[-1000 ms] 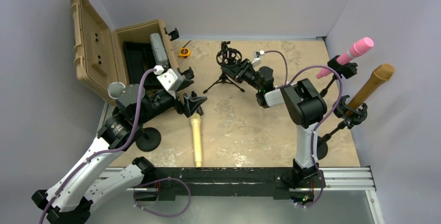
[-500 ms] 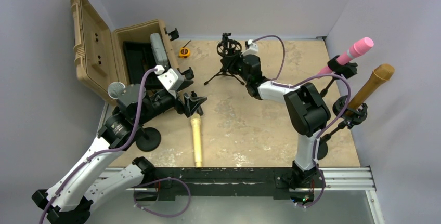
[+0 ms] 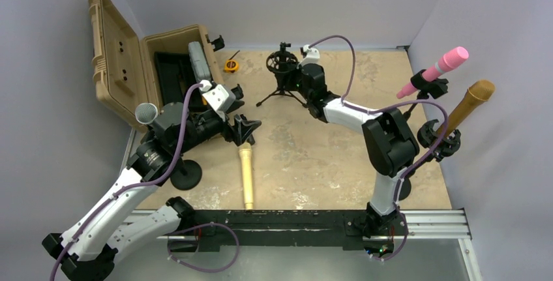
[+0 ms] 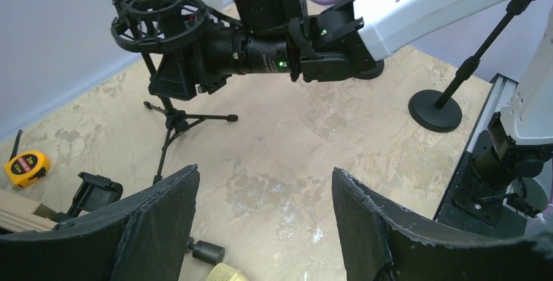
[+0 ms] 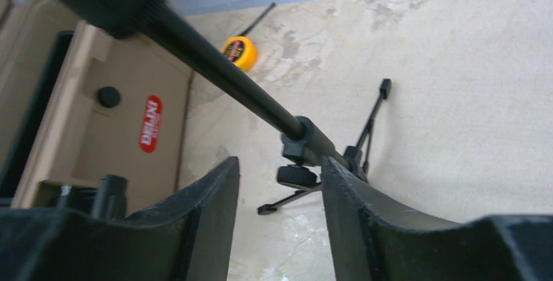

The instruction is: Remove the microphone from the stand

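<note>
A cream microphone (image 3: 246, 175) lies flat on the table in front of my left gripper (image 3: 245, 131), which is open and empty well above its head; its tip shows in the left wrist view (image 4: 222, 273). My right gripper (image 3: 293, 76) is open at the small black tripod stand (image 3: 282, 92), just below its empty shock-mount ring (image 3: 282, 63). In the right wrist view the stand's pole (image 5: 222, 75) and clamp knob (image 5: 295, 177) sit just beyond my open gripper (image 5: 279, 163), not clamped. A pink microphone (image 3: 443, 64), a gold microphone (image 3: 471, 100) and a silver-mesh microphone (image 3: 146, 113) sit in stands.
An open tan hard case (image 3: 124, 66) stands at the back left. A yellow tape measure (image 3: 231, 66) lies beside it. The left stand's round base (image 3: 185, 175) sits near my left arm. The two tall stands crowd the right wall.
My right gripper has turned and moved slightly back at the tripod stand's pole, and the stand has shifted slightly toward the back wall. My left arm has barely moved.
</note>
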`<action>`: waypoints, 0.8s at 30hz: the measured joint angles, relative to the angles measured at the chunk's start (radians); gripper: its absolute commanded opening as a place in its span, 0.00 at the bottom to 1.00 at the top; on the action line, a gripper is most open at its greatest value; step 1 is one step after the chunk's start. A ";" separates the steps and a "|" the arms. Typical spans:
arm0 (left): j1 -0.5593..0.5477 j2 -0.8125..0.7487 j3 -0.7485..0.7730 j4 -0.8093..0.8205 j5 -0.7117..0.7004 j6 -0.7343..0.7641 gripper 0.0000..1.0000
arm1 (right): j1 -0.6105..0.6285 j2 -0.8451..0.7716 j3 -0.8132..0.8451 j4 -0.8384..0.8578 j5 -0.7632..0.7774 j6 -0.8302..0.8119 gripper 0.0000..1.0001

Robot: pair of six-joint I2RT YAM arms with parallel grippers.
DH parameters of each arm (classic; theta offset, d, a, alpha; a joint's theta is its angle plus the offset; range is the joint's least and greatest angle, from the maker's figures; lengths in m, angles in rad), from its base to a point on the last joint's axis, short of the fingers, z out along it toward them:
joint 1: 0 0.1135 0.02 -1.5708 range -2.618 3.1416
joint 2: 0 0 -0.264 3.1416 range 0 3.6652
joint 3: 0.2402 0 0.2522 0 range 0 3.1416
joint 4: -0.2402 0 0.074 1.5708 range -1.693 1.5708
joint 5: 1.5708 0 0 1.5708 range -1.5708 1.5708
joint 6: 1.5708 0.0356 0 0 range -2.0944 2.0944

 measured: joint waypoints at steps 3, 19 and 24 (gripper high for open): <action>0.000 0.003 0.000 0.000 0.000 0.000 0.72 | -0.017 -0.030 -0.007 0.013 -0.066 0.000 0.59; 0.000 0.009 0.000 0.000 0.000 0.000 0.72 | -0.153 -0.065 -0.219 0.229 -0.449 0.083 0.65; 0.000 0.007 0.000 0.000 0.000 0.000 0.72 | -0.151 -0.124 -0.266 0.180 -0.392 0.041 0.65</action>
